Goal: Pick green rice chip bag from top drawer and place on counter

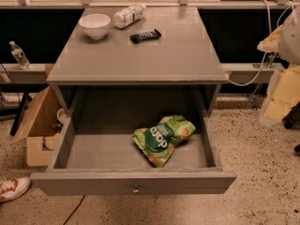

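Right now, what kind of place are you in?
Likely a lab or test space: speckled floor, an open cardboard box left of the drawer, a loose cable at right. The gripper hangs at the right edge, off the counter.

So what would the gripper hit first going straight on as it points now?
The gripper, at the right edge, seems to point down; it would probably meet the floor beside the drawer, not the bag. Depth is unclear.

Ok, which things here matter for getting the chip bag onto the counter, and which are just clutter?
Job: green rice chip bag, top drawer, counter, end effector at right edge.
Lying about: bowl, white bottle, dark bar, cardboard box.
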